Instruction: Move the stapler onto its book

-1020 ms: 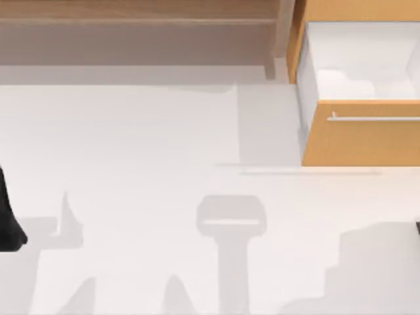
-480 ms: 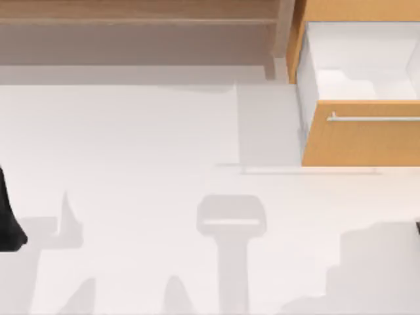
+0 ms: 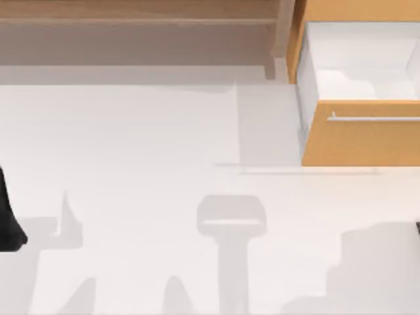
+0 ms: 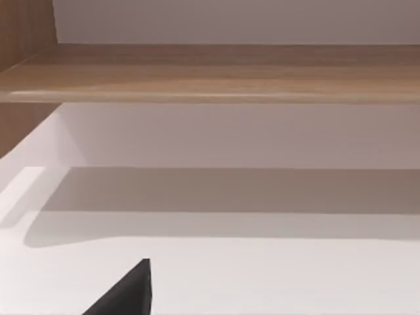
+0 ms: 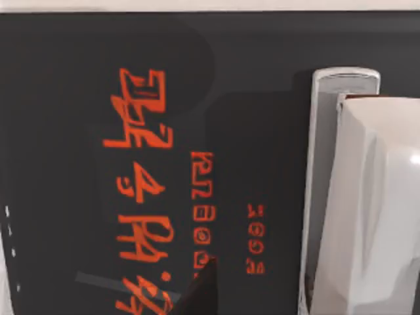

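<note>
In the right wrist view a black book (image 5: 151, 98) with orange lettering lies flat. A white stapler (image 5: 367, 210) with a silver-grey base lies along one side of its cover. A dark tip of my right gripper (image 5: 200, 292) hangs close above the cover, beside the stapler and apart from it. A sliver of the right arm (image 3: 417, 228) shows at the table's right edge. My left arm (image 3: 8, 220) is parked at the left edge, and a black tip of my left gripper (image 4: 128, 295) hangs over bare white table.
A wooden shelf (image 3: 138, 20) runs along the back of the white table (image 3: 131, 144). At the back right an orange drawer (image 3: 361, 138) with a silver bar handle (image 3: 374, 119) stands pulled open, its white inside showing.
The shadows inside the drawer and at the table's lower right have shifted slightly. The left arm has not moved.
</note>
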